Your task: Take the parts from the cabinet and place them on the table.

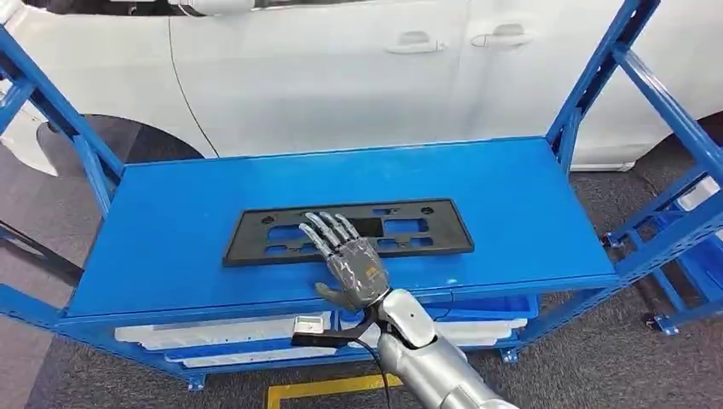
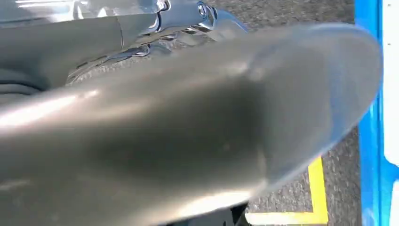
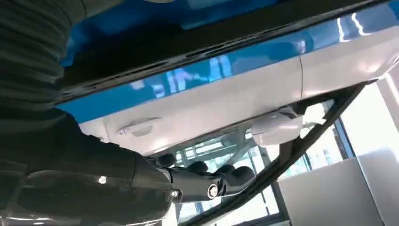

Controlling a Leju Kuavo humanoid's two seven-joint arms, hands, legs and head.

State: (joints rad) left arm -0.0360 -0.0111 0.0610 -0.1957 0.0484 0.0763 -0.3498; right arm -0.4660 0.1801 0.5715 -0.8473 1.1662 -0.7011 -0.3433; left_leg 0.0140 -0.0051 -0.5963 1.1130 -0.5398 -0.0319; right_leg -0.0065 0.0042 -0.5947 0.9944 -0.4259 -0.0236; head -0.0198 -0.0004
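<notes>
A flat black plastic frame with cut-outs [image 1: 426, 228] lies lengthwise on the blue top shelf [image 1: 529, 187] of the cabinet. My right hand [image 1: 349, 264] is over the frame's near edge, left of its middle, fingers stretched and spread, holding nothing. In the right wrist view the dark fingers [image 3: 207, 182] stand apart from the frame's black edge [image 3: 197, 42]. A blurred grey part of my left hand [image 2: 188, 132] hangs over the floor; how its fingers lie is hidden.
A white car [image 1: 341, 77] stands close behind the cabinet. Blue slanted uprights [image 1: 597, 77] rise at both ends of the shelf. White trays [image 1: 213, 332] sit on the lower shelf. A yellow floor line [image 1: 324, 390] runs in front.
</notes>
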